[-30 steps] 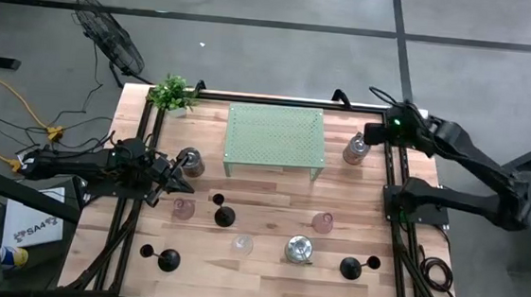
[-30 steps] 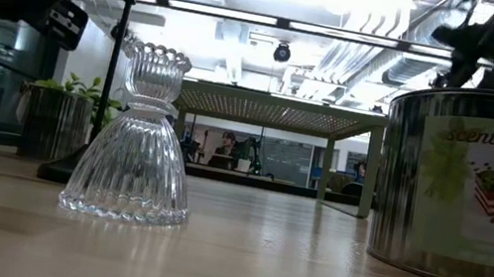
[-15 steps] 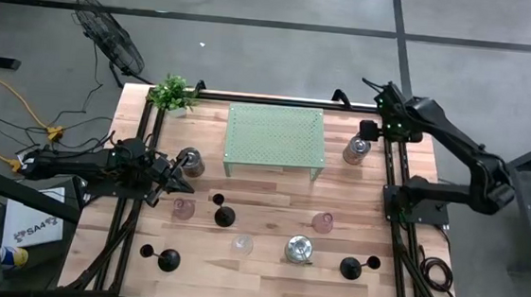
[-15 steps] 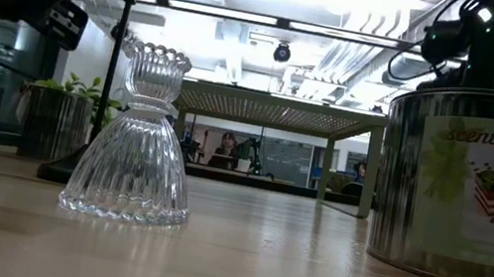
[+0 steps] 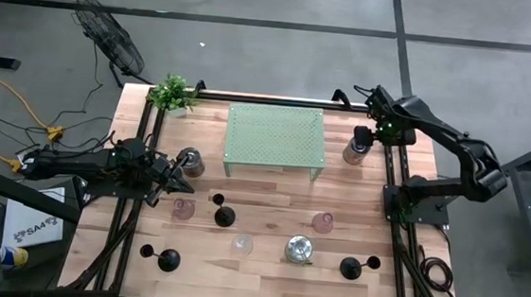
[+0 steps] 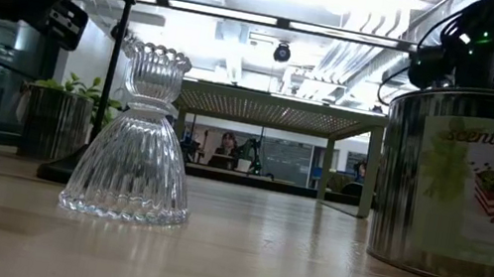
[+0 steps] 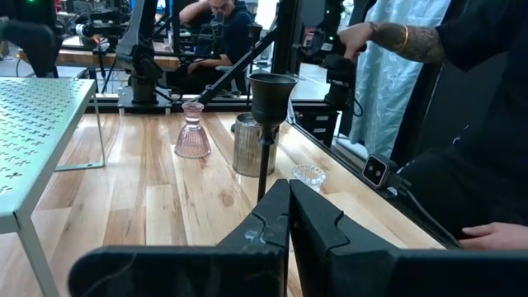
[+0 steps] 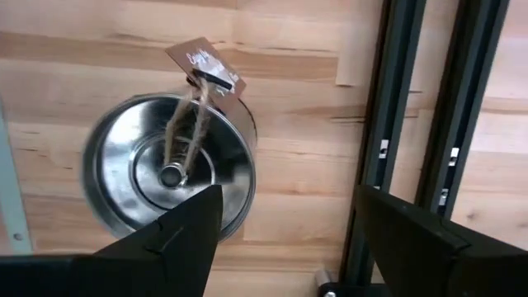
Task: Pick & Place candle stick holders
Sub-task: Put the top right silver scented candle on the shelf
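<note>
Three black candle stick holders stand on their round bases on the wooden table: one left of centre (image 5: 222,215), one near the front left (image 5: 168,259), one near the front right (image 5: 351,266). My left gripper (image 5: 175,166) is shut and level at the table's left, pointing toward the centre holder (image 7: 264,124). My right gripper (image 5: 365,135) hangs open, pointing down, at the far right above a lidded tin (image 8: 169,173) with a paper tag. Its fingers (image 8: 186,235) stand above the tin's edge and touch nothing.
A green perforated rack (image 5: 275,136) stands at the far middle and a potted plant (image 5: 172,92) at the far left. Two more tins (image 5: 189,162) (image 5: 298,250), two pink glass holders (image 5: 183,208) (image 5: 322,223) and a clear one (image 5: 242,244) stand about. A person (image 7: 462,99) is beyond the table.
My right gripper has come down at the table's far right, tipping over until it points down at the tagged tin. The left arm and all objects have kept still.
</note>
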Tool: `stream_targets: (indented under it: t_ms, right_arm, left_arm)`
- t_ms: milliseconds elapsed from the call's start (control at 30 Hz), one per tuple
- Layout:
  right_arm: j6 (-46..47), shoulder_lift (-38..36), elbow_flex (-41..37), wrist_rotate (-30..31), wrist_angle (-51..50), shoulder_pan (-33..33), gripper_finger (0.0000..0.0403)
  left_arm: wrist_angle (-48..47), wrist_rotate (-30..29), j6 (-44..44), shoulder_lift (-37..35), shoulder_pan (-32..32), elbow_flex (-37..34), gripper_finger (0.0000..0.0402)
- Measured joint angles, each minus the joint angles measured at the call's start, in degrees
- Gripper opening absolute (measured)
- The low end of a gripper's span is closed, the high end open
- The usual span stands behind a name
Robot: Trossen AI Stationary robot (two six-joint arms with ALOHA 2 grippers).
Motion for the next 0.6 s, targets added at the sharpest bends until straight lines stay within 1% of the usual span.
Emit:
stream_targets:
  t_ms: [367,600]
  right_arm:
    - [0.41,-0.24,-5.94,-0.45,6.37,0.0,0.027]
    - [1.46,-0.24,-6.5,-0.38,6.88,0.01,0.027]
  left_arm:
    - [0.01,0.0,0.0,0.0,0.0,0.0,0.0]
    - [0.01,-0.01,0.0,0.0,0.0,0.0,0.0]
